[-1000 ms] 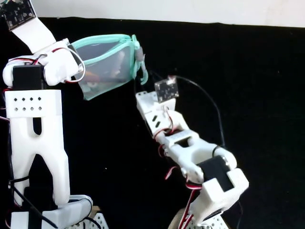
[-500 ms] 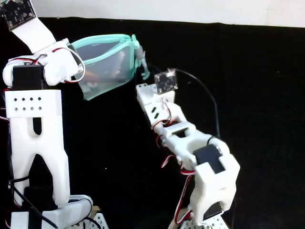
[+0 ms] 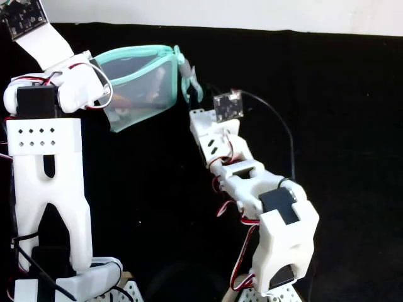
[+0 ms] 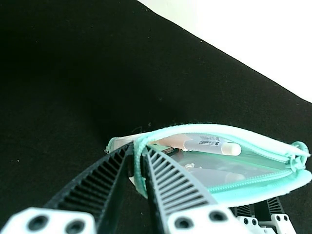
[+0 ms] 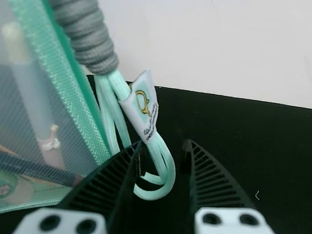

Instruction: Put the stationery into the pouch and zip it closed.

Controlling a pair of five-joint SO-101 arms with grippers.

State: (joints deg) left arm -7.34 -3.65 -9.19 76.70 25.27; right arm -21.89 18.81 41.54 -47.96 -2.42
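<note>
A mint-green see-through pouch (image 3: 141, 85) hangs above the black table, mouth unzipped. My left gripper (image 3: 101, 93) is shut on its left end; the left wrist view shows the fingers (image 4: 139, 156) pinching the pouch (image 4: 234, 170) rim. A white pen (image 4: 209, 144) and other stationery lie inside. The zip slider (image 4: 295, 157) sits at the far end. From it hangs a grey-wrapped pull (image 5: 87, 34) with a mint cord loop (image 5: 158, 170). My right gripper (image 5: 162, 146) stands open around that loop, one finger touching it; in the high view it (image 3: 191, 91) is just right of the pouch.
Black cloth (image 3: 327, 94) covers the table, ending at a white strip (image 3: 252, 12) along the far edge. Both arms' white bases (image 3: 277, 251) stand at the near edge. Open cloth lies to the right of the right arm.
My right arm has swung a little right and farther away, and its gripper has risen to the cord loop beside the pouch. The left arm and pouch have kept still.
</note>
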